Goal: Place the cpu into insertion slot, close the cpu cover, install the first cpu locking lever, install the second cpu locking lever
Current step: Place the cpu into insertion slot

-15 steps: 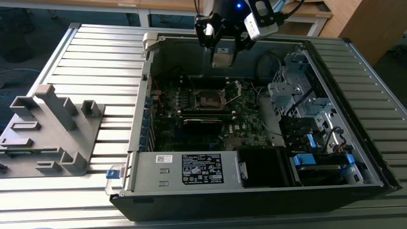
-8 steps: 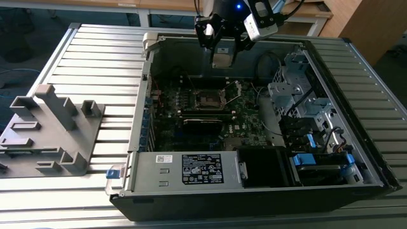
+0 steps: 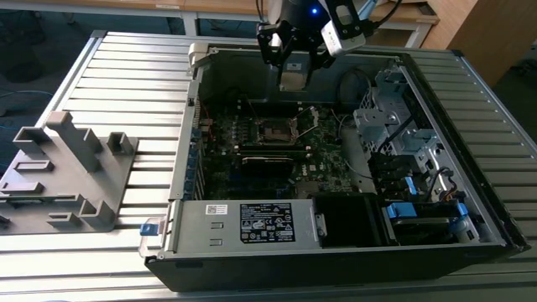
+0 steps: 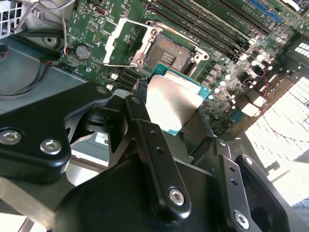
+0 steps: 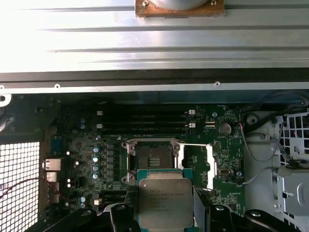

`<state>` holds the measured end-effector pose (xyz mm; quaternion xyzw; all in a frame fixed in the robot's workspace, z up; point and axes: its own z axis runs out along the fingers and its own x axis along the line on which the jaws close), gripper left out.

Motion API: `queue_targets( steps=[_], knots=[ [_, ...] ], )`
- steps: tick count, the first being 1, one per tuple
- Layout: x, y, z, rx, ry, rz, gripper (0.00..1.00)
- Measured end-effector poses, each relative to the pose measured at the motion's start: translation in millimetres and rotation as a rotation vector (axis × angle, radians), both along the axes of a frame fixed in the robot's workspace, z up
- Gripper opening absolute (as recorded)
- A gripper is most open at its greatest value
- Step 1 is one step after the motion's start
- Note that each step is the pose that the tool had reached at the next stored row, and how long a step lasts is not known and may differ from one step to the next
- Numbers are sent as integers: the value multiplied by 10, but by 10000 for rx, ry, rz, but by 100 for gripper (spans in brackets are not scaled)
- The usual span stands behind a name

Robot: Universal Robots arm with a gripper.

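Note:
My gripper [image 3: 293, 70] hangs above the open computer case, shut on the cpu [image 3: 293, 82], which it grips by its edges. In both wrist views the cpu [image 4: 174, 101] [image 5: 164, 200] shows a dull metal top on a green base, held between the black fingers [image 4: 145, 130]. The insertion slot [image 3: 275, 131] [image 4: 169, 52] [image 5: 151, 158] lies below on the green board, open, with nothing in it. The cpu cover [image 4: 112, 42] [image 5: 208, 164], a silver frame, is flipped open beside the slot. The cpu is well clear of the slot.
The case walls [image 3: 188, 113] rise around the board. Long memory slots [image 5: 142, 123] run beside the socket. A power supply [image 3: 251, 223] and drive bays [image 3: 403, 138] fill the near and right sides. A grey fixture [image 3: 67, 170] stands at the exterior view's left.

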<state>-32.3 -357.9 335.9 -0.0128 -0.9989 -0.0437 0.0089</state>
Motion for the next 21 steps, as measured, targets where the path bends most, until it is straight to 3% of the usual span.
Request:
queue_targets(
  steps=[7,16,21],
  knots=[
    [-8,0,-97,-44,0,0,54],
    [-51,0,-256,-45,-12,0,54],
    [-58,0,-277,-43,-31,-1,54]
  ],
)
